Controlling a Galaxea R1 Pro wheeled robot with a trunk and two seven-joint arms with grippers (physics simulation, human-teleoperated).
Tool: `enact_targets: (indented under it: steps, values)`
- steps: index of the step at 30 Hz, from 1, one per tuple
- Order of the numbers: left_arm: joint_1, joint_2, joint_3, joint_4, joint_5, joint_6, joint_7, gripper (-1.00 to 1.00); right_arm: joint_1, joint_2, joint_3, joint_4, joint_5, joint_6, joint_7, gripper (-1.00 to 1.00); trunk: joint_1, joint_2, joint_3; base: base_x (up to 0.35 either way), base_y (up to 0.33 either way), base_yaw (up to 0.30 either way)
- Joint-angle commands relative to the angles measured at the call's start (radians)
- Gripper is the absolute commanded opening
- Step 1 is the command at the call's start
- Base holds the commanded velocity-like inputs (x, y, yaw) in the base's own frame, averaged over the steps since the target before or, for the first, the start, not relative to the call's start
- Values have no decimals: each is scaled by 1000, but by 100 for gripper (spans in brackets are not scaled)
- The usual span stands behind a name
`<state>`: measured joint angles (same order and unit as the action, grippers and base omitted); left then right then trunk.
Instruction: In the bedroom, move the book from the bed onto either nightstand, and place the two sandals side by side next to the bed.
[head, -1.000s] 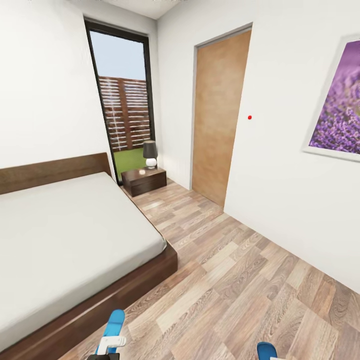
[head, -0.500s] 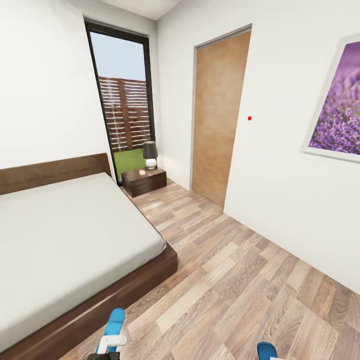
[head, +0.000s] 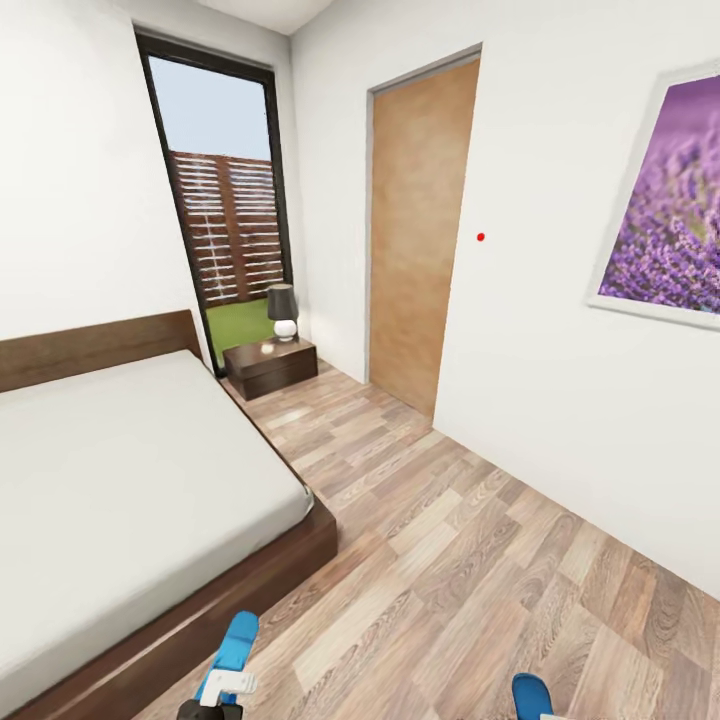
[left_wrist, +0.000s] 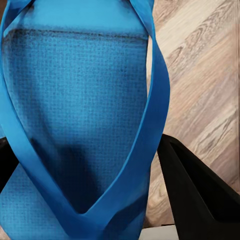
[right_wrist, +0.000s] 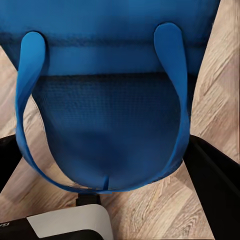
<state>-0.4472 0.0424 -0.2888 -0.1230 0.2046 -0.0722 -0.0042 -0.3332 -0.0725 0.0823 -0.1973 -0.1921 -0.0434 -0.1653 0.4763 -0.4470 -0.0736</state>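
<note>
sandals (left_wrist: 75, 125) (right_wrist: 107, 105) held in both grippers.

You have one bright blue sandal (head: 237, 645) low at your left, beside the bed's (head: 130, 480) dark base, and the second sandal (head: 531, 693) low at your right over the plank floor. The pale mattress lies bare. A dark-brown nightstand (head: 270, 365) sits past the headboard.

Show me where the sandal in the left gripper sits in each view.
Head view: left sandal at the bottom edge, by the bed.
Left wrist view: left sandal close up, between dark fingers.
Right wrist view: this one is the right sandal.
Shared landmark: the wood-plank floor.
</note>
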Motion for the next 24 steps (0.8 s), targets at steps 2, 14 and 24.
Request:
enact_targets:
  steps: [2, 14, 24]
  values:
    - [-1, 1, -9, 0, 8, -3, -2, -100, -1, 0, 8, 1, -12, -4, -3, -100, 1, -2, -2, 22, -17, -247]
    - [-1, 1, -10, 0, 7, -4, -5, -100, -1, 0, 8, 1, -12, -4, -3, -100, 1, -2, -2, 4, -3, -260]
    - [-1, 1, -10, 0, 7, -3, -5, -100, -1, 0, 8, 1, -12, -4, -3, -100, 1, -2, -1, 0, 0, -263]
